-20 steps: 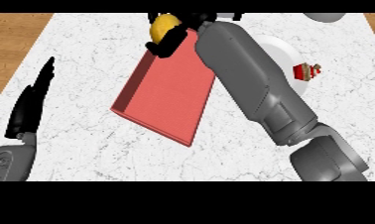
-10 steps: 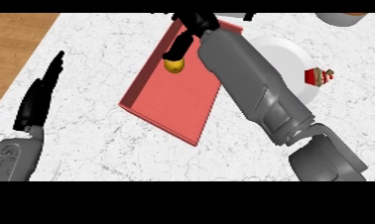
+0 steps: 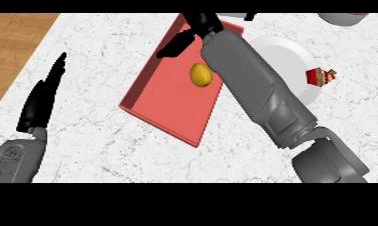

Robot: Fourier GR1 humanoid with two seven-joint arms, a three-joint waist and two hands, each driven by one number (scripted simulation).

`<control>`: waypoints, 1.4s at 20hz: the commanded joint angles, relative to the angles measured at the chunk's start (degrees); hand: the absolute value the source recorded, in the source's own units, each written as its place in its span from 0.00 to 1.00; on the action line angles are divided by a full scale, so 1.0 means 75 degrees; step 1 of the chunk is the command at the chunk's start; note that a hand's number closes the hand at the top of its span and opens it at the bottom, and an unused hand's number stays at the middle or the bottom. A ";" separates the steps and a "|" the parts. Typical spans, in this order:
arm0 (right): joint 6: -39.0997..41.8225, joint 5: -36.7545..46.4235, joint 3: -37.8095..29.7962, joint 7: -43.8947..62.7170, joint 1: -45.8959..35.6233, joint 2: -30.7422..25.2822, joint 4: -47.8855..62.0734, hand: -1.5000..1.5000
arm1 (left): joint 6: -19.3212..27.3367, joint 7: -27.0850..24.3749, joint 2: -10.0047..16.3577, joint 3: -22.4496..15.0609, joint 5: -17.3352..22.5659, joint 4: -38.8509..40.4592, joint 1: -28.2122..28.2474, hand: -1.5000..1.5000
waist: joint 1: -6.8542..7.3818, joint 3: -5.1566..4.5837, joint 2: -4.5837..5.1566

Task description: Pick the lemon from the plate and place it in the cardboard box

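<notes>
The yellow lemon (image 3: 200, 75) lies inside the flat red cardboard box (image 3: 166, 102), near its far right side. My right hand (image 3: 193, 29) hangs over the box's far end, just beyond the lemon, with fingers straight and apart and nothing in them. My right forearm crosses the box's right wall and hides part of the white plate (image 3: 294, 60) to the right. At the view's left edge my left hand (image 3: 43, 101) rests open with fingers pointing up, well clear of the box.
A small red and white item (image 3: 320, 76) stands at the plate's right rim. A grey bowl (image 3: 344, 18) shows at the far right corner. The marble counter ends at the left, where wooden floor (image 3: 22, 40) shows.
The lemon was held in my right hand over the box; now it lies loose in the box. The hand has opened and drawn back toward the box's far end.
</notes>
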 commanded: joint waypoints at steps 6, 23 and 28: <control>-0.0005 -0.1159 -0.1255 -0.1002 -0.0282 -0.0063 0.0472 0.00 | 0.0082 0.0005 0.0064 0.0218 0.0025 -0.0034 0.0297 0.50 | -0.0440 0.0007 -0.0060; 0.2674 -0.1313 -0.1946 -0.2856 0.0806 -0.3165 0.1513 0.00 | 0.0087 0.0138 0.0097 0.0381 -0.0003 -0.0307 0.0367 0.50 | -0.0600 0.0022 -0.0037; 0.3507 -0.0924 -0.1656 -0.2963 0.0742 -0.3807 0.1685 0.00 | 0.0073 -0.0134 -0.0049 0.0362 0.0051 -0.0312 0.0608 0.50 | -0.0473 0.0023 0.0009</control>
